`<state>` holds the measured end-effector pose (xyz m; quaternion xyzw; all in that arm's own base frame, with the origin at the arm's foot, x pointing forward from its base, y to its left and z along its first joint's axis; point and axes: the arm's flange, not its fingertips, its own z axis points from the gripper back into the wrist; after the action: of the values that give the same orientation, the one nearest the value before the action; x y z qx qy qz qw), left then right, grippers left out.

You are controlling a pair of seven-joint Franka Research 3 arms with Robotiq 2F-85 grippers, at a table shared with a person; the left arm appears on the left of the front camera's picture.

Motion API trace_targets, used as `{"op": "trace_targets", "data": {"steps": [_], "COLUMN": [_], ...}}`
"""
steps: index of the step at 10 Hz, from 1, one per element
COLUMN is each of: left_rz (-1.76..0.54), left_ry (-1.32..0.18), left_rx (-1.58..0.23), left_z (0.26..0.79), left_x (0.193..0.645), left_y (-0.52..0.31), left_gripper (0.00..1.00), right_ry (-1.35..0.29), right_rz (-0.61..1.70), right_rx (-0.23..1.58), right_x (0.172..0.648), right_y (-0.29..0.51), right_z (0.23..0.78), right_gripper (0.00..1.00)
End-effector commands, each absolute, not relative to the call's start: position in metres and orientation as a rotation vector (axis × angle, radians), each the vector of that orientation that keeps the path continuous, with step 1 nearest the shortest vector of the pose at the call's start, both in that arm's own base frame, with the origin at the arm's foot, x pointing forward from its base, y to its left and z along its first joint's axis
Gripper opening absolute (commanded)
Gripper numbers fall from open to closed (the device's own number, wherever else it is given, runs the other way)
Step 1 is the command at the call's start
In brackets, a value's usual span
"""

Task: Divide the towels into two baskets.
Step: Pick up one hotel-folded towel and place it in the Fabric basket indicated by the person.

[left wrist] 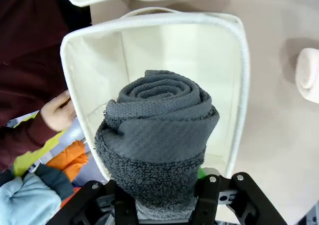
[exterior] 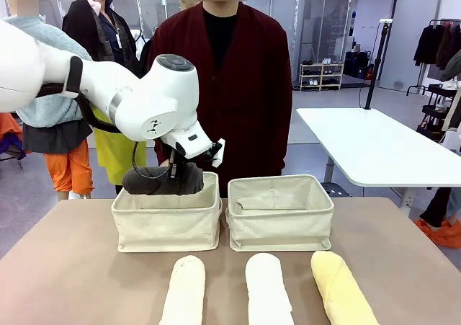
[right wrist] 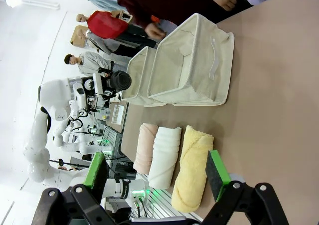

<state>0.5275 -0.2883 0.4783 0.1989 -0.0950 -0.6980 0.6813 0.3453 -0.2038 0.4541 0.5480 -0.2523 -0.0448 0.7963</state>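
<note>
Your left gripper [exterior: 180,168] is clamped around the dark grey towel [left wrist: 159,130], holding the roll at the open top of the left basket [exterior: 166,224]. Your right gripper [right wrist: 157,174] hangs over the table [exterior: 86,267] with its jaws wide apart and nothing between them. The cream towel [exterior: 184,289], white towel [exterior: 268,289] and pale yellow towel [exterior: 342,289] lie side by side in front of both baskets, the right basket [exterior: 281,224] just beside the left.

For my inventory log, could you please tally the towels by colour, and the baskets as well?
dark grey towel: 1
cream towel: 1
white towel: 1
pale yellow towel: 1
cream canvas baskets: 2
Total: 6
</note>
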Motion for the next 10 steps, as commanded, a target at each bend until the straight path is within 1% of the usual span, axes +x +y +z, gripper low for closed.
{"op": "trace_targets", "data": {"steps": [1,2,3,4,6,7,8,10], "left_rz": [-1.560,-1.553,-1.545,-1.548,-1.544,-1.525,-1.504,-1.445], "left_ry": [-0.198,-0.179,-0.163,-0.169,-0.167,-0.171,-0.174,-0.186], "left_rx": [0.480,0.472,0.481,0.463,0.471,0.476,0.466,0.465], "left_z": [0.467,0.458,0.450,0.448,0.449,0.452,0.454,0.453], "left_x": [0.547,0.554,0.559,0.558,0.553,0.551,0.548,0.539], "left_y": [-0.286,-0.284,-0.284,-0.285,-0.284,-0.283,-0.282,-0.274], "left_gripper": [0.45,0.71,0.80,1.00,1.00,0.97,1.00,1.00], "right_ry": [-0.543,-0.543,-0.543,-0.543,-0.543,-0.543,-0.543,-0.543], "right_rz": [-0.089,-0.089,-0.089,-0.089,-0.089,-0.089,-0.089,-0.089], "right_rx": [1.179,1.179,1.179,1.179,1.179,1.179,1.179,1.179], "right_x": [0.342,0.342,0.342,0.342,0.342,0.342,0.342,0.342], "right_y": [-0.205,-0.205,-0.205,-0.205,-0.205,-0.205,-0.205,-0.205], "right_z": [0.455,0.455,0.455,0.455,0.455,0.455,0.455,0.455], "right_gripper": [1.00,1.00,1.00,1.00,1.00,1.00,1.00,1.00]}}
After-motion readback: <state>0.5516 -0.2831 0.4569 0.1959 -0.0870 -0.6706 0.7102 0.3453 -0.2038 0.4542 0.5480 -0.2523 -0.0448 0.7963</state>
